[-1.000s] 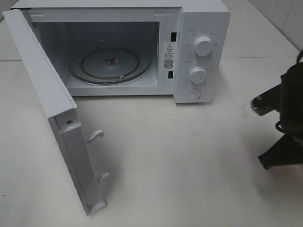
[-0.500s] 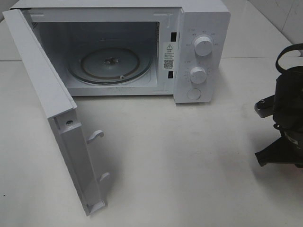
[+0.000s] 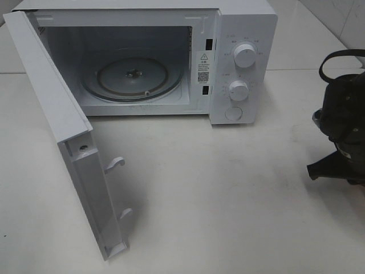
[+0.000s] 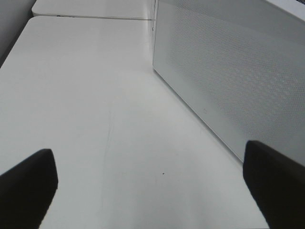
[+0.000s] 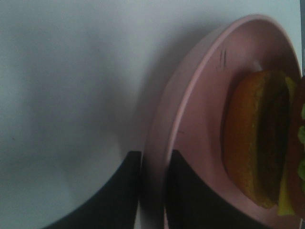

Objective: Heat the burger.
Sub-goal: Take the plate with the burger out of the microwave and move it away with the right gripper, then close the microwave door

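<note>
The burger (image 5: 267,143) lies on the pink plate (image 5: 200,109) whose rim sits between the right gripper's (image 5: 152,191) narrowly parted jaws

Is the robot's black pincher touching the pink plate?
Touching. The right wrist view shows the right gripper with one finger on each side of the pink plate's rim, no gap showing.
</note>
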Controlling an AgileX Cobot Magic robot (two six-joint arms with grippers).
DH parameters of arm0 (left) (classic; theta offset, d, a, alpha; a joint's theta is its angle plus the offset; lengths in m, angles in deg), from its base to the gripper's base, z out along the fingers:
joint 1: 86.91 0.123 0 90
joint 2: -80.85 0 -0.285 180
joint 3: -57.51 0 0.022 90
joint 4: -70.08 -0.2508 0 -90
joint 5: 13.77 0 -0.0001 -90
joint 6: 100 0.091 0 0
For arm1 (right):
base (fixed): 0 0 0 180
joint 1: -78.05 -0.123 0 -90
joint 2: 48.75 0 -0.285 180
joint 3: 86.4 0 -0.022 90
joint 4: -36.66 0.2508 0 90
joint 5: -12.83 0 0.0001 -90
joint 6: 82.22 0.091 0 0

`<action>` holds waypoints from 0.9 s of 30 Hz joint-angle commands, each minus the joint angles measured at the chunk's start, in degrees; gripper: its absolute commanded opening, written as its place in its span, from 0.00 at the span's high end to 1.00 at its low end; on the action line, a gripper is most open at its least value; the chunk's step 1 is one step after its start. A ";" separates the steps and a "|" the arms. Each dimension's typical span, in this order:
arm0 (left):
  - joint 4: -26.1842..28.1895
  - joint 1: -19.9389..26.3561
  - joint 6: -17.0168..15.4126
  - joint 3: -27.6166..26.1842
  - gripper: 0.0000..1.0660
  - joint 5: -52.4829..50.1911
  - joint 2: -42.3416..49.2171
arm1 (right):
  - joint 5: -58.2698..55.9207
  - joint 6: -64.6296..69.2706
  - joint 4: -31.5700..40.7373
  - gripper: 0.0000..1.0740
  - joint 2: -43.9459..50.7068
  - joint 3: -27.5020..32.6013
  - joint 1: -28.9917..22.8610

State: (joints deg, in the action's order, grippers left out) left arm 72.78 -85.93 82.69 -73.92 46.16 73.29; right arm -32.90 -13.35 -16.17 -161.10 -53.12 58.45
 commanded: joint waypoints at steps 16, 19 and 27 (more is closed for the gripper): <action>0.34 0.00 -0.06 0.17 0.08 -0.52 1.49 | 0.63 -12.43 6.70 0.45 2.81 -4.53 0.00; 0.34 0.00 -0.06 0.17 0.08 -0.52 1.49 | 0.46 -17.70 9.68 0.45 5.33 -4.93 0.00; 0.34 0.00 -0.06 0.17 0.08 -0.52 1.49 | -0.11 -31.51 19.60 0.45 11.92 -4.93 0.00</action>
State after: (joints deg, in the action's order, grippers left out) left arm 72.78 -85.93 82.69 -73.92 46.16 73.29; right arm -32.27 -42.80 2.56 -149.98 -57.82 58.45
